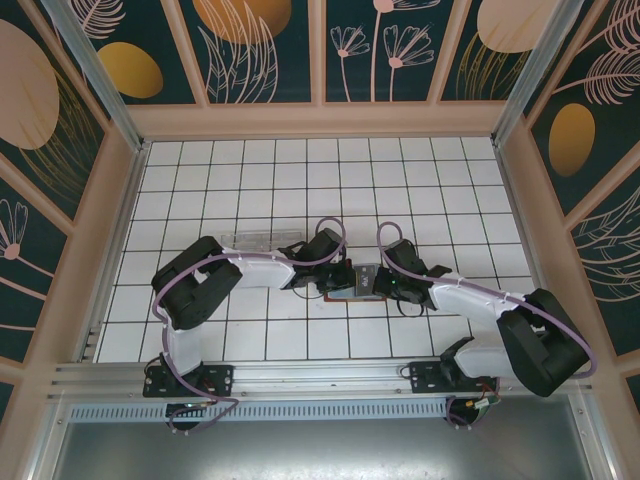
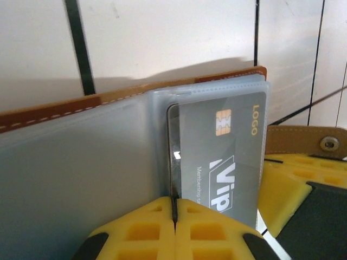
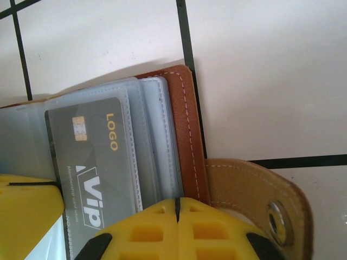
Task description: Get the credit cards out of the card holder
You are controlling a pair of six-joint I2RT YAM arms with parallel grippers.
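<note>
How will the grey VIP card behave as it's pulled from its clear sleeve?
The grey card looks flat and rigid, so it should probably slide out without bending. Its smooth face may slip in the shut left gripper. The card holder looks light and thin, so it would likely drag along unless the right gripper pins it.

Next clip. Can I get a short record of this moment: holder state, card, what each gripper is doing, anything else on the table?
card holder: open, on the tiled table between the two arms
card: grey, chip, gold "LOGO", sitting in a clear sleeve
left gripper: jaws shut at the card's inner edge, apparently pinching it
right gripper: jaws shut on the holder's outer edge, beside the snap strap
other: clear plastic box just beyond the left arm
</note>
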